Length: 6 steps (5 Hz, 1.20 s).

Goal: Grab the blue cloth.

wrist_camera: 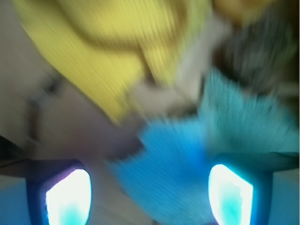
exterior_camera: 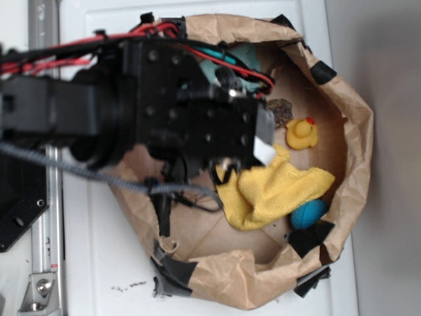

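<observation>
Cloth is what the arm is after, and from where I stand the blue cloth (exterior_camera: 231,60) is mostly buried under the robot's black wrist and its red wires; only a teal scrap peeks out near the top of the brown paper bag (exterior_camera: 355,131) that lines the work area. The wrist camera tells more: the blue cloth (wrist_camera: 197,154) lies directly beneath the gripper (wrist_camera: 149,194), filling the space between the two glowing fingertips (wrist_camera: 68,197) and running on past the one on the right of the picture. So the thing to be grabbed is below and slightly ahead of the hand, not off to a side. The fingers stand apart with the cloth lying between them, and nothing is pinched yet (as far as the blur lets me judge).

Beyond the blue cloth, farther from the fingers, sits the yellow cloth (wrist_camera: 103,51), near but clear of the gap. In the outside view that yellow cloth (exterior_camera: 273,191) is bunched in the middle of the bag, with a rubber duck (exterior_camera: 302,133) above it and a small blue ball (exterior_camera: 308,212) touching its lower edge.

Which way the blue cloth's long side runs I cannot tell: the wrist view is smeared and cuts it off, and the arm hides it from outside. Nor can I say whether the fingertips already touch the fabric. A dark speckled patch (wrist_camera: 253,56) beyond the cloth is too blurred to name.
</observation>
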Motion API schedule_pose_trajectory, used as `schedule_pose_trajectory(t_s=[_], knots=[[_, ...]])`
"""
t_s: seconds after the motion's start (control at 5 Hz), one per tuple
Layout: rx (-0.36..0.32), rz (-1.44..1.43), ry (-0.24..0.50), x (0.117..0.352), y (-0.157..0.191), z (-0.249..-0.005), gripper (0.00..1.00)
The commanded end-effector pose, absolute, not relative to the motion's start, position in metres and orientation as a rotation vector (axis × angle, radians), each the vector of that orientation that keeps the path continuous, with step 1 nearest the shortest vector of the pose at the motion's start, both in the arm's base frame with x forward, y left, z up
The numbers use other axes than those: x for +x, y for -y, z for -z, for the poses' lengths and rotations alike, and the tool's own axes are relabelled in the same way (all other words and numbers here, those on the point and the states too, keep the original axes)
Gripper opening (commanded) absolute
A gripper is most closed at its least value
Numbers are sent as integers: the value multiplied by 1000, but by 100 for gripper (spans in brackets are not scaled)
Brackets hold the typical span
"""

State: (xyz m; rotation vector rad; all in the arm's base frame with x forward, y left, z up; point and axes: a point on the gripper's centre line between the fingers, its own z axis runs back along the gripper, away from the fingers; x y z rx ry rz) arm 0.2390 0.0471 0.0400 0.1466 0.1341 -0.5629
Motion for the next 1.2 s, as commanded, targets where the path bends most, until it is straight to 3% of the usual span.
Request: schedule_pose_trajectory(t_s=[0.0,0.2,0.4,1.0], knots=[[182,568,-150,244,-68,-37,100],[210,559,-161,237,-77,-33,92],[216,539,-153,237,-83,-36,0],[219,525,-80,259,-79,-47,0]])
